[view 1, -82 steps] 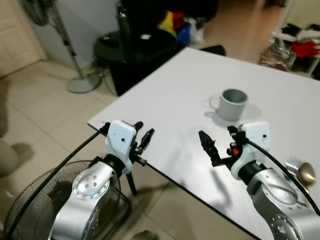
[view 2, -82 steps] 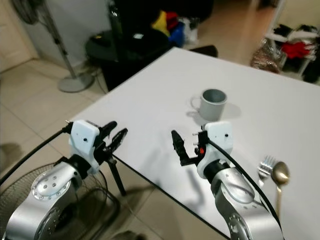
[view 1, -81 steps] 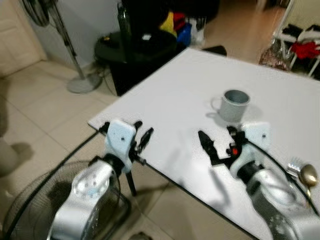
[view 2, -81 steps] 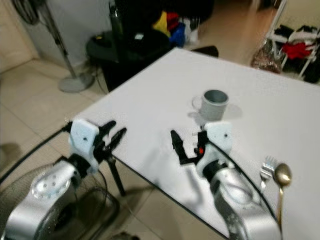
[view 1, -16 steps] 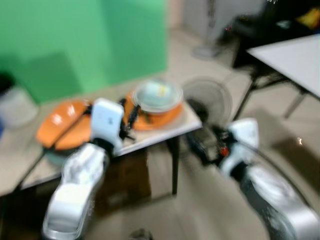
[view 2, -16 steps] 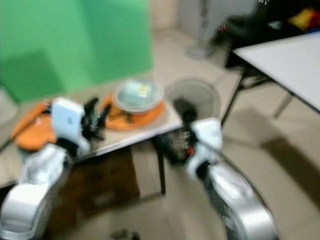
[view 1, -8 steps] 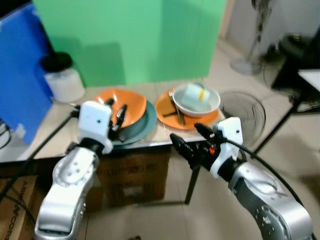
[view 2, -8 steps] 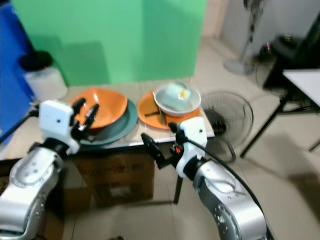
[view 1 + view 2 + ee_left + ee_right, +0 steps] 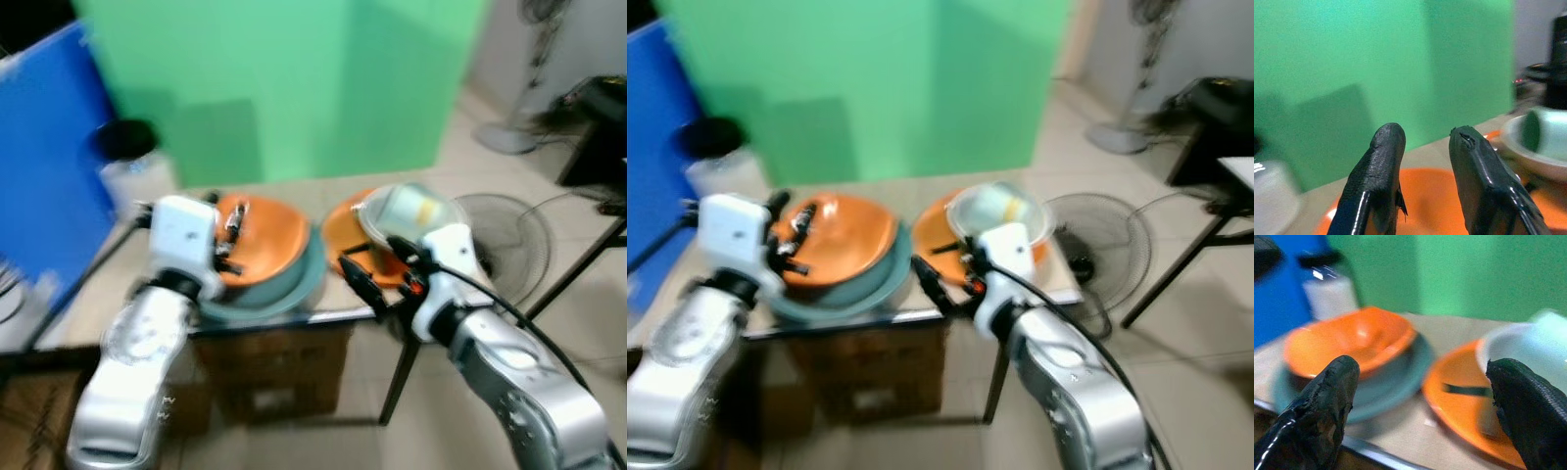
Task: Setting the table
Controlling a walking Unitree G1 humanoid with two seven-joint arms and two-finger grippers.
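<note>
— Tools first: what do they hold?
— Nothing. The left tool (image 9: 231, 238), matte black fingers a narrow gap apart, hovers over the glossy orange bowl (image 9: 265, 238) nested in a grey-green dish (image 9: 299, 284) near the worktop's (image 9: 333, 311) front edge. The right tool (image 9: 377, 272), spread wide, sits off the front right corner.
— And beyond?
— An orange plate (image 9: 939, 235) with dark cutlery under a pale bowl (image 9: 1004, 217) at the right edge; floor lies open past that corner.

View swung from white table, low table (image 9: 294, 318) with dishes nearer
</note>
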